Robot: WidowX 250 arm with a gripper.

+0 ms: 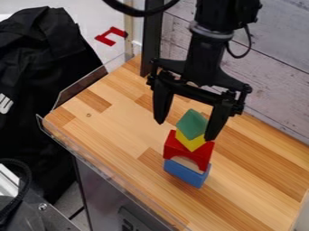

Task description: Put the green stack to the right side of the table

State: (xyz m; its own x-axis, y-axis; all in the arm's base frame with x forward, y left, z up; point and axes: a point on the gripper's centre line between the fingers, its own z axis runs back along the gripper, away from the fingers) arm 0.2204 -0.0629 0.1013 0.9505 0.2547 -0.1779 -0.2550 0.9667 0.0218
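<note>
Camera view: the claw [184,130] hangs over the wooden table [109,131], spread wide, one fingertip on each side of the green block [192,123]. That block sits on top of a yellow block [190,142], which rests on a red arch [175,146] above a blue block [186,173]. I cannot tell whether the nearer fingertip touches the green block; the other stands apart from it.

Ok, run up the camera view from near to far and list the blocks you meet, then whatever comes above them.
Blue block → red arch block → yellow block → green block → black arm.
</note>
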